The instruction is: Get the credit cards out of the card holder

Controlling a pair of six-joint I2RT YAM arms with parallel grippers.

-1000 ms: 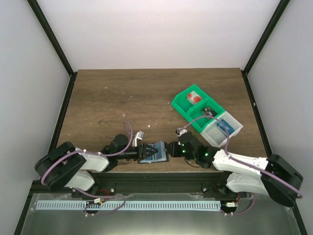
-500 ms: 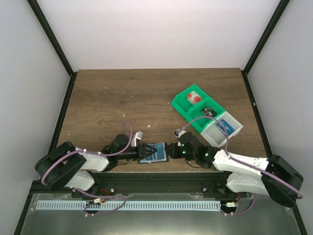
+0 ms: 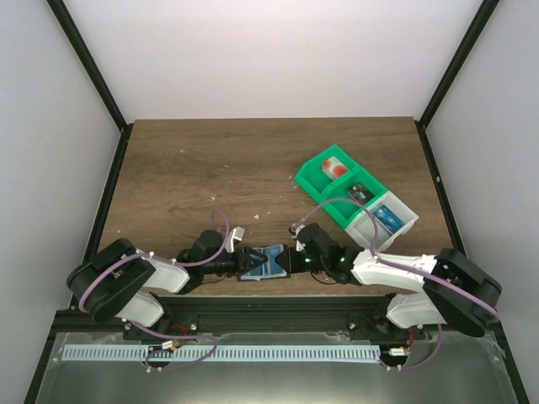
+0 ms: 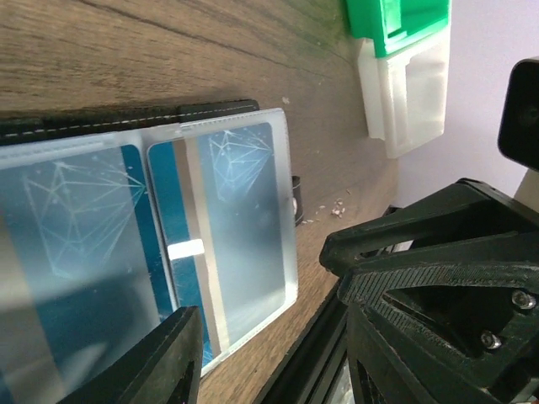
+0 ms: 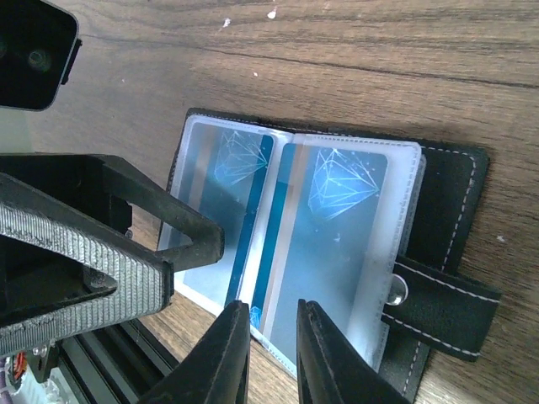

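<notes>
- While looking down from above, can see a small flat black bifold card holder (image 3: 268, 263) lying open on the brown wooden counter (image 3: 210, 168), close to the near edge, right between the white-and-black left arm (image 3: 160, 276) and right arm (image 3: 379, 271).
- Inside its clear pale sleeves (image 4: 289, 252), can make out thin dark blue plastic credit cards (image 5: 337, 227), each tucked in its slot, none out yet.
- Left jaws: spread wide, holding nothing, low at the holder's left side, over the edge of a sleeve.
- Right jaws: only a narrow gap, pinching nothing by the look of it, sitting at the near edge of a sleeve beside a card's pale stripe.
- Cannot tell whether touching the sleeve or just above it.
- Up and to the right, well apart from the holder: a green plastic tray (image 3: 313, 179) touching a clear-white plastic tray (image 3: 368, 234), with a few cards lying inside.
- Best guess at the step: getting ready to pull one card out of its slot.
- Might grab the slippery clear sleeve and miss the card, thanks to such a thin, flat, snug fit.
- Might drag the whole holder along with the card if not pinned down well on the left side.
- Might push the holder off the counter, being so close to the near edge.
- Might knock the two sets of jaws together, with so little room between them.
- Might bend or scratch a card by squeezing too hard or pulling at a slant.
</notes>
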